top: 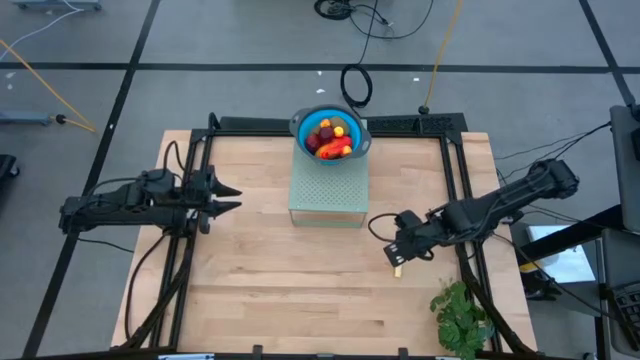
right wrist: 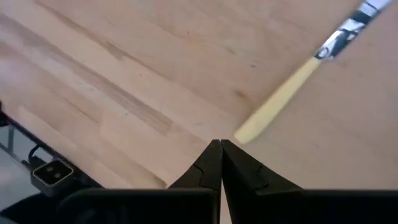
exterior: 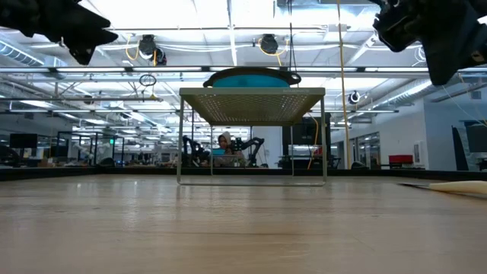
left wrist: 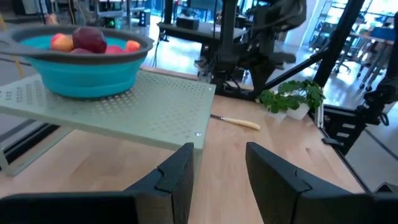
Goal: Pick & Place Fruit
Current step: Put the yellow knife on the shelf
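The fruit [top: 332,137] lies heaped in a blue bowl [top: 302,125], with dark-red, yellow and orange-red pieces showing. The bowl stands on a pale green perforated stand [top: 327,190] at the table's far middle. The left wrist view shows a dark-red ball [left wrist: 90,38] and orange pieces in the bowl [left wrist: 87,74]. My left gripper [top: 232,197] is open and raised left of the stand, pointing at it. My right gripper [top: 398,250] is shut and hovers high above the table's right part, over a pale-handled knife [right wrist: 280,102].
The knife [left wrist: 236,122] lies flat on the wood right of the stand. A green leafy bunch [top: 460,315] sits at the near right corner. A black frame [top: 420,124] runs along the table's far and side edges. Bare wood [top: 280,290] spans the near middle.
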You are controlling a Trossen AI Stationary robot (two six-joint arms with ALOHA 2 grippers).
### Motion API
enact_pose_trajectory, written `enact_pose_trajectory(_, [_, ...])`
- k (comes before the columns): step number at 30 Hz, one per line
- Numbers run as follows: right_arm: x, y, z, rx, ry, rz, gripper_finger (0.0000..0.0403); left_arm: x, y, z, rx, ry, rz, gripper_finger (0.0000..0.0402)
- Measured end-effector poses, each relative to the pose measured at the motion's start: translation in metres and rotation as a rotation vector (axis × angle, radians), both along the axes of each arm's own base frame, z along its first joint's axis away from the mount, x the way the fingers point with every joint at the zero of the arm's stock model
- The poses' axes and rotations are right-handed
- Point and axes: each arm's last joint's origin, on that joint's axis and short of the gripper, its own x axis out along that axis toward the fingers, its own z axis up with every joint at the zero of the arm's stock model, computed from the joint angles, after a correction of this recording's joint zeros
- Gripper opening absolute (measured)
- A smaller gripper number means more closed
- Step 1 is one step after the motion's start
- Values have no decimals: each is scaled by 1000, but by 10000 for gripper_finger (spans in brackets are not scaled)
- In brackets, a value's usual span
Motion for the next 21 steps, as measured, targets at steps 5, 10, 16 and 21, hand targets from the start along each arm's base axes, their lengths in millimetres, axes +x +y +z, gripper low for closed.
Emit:
enact_pose_trajectory(5, [1, 1, -3, 29, 34, -82, 0, 1, -1, 5, 15, -54, -46, 145])
enact_pose_trajectory(10, [1, 1, -3, 42, 41, -122, 0, 1, -3, 6, 11, -64, -92, 145])
enact_pose_trajectory(16, [1, 0, -3, 54, 55, -165, 9, 1, -3, 6, 11, -64, -98, 145])
enact_pose_trajectory(21, [0, 0, -3, 61, 68, -194, 30, 1, -3, 8, 18, -81, -111, 145])
